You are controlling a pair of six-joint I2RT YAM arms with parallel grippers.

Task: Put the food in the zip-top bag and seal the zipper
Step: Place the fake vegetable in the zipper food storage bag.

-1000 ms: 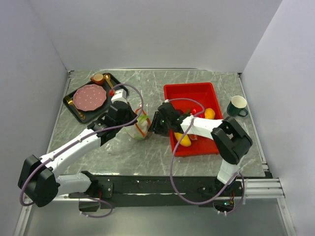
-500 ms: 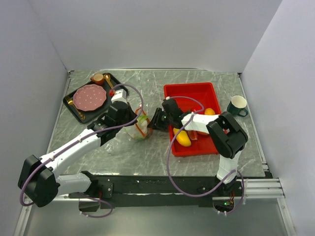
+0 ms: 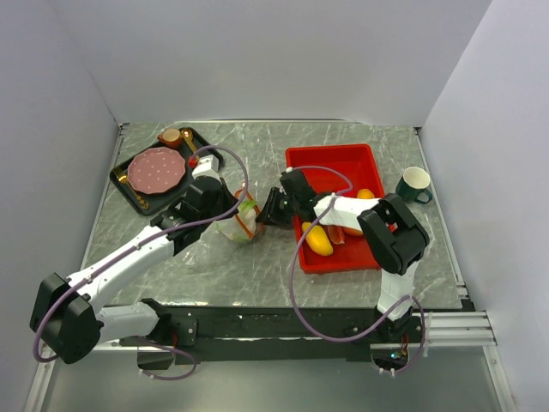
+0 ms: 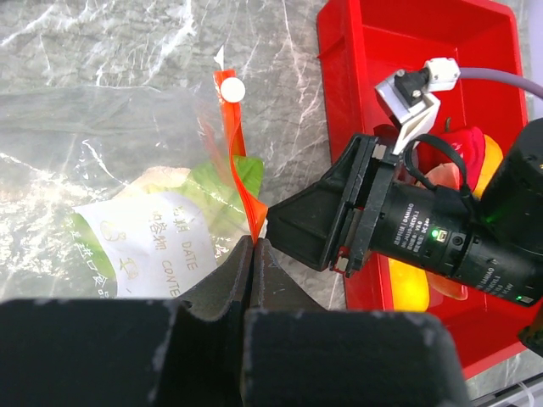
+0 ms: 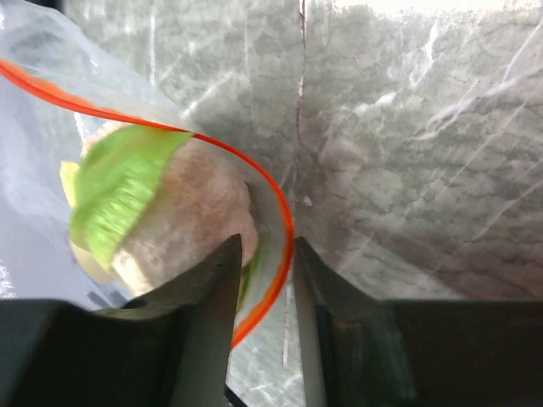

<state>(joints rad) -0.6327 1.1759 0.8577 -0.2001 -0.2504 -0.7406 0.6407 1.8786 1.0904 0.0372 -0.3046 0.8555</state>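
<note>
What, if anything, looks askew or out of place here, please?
The orange zipper on the clear bag is twisted and bowed, not straight, with a leafy vegetable inside; nothing looks spilled or damaged.

On grey marbled table (image 3: 343,142): black tray (image 3: 118,178) at far left, red tray (image 3: 326,163) at right, green mug (image 3: 415,184) beyond it, clear zip-top bag (image 3: 233,225) between trays.

Top external: high above the near edge, looking down over the whole table (image 3: 257,270). Left and right wrist views: very close, facing each other. Both take in the zip-top bag (image 4: 93,127) mouth.
</note>
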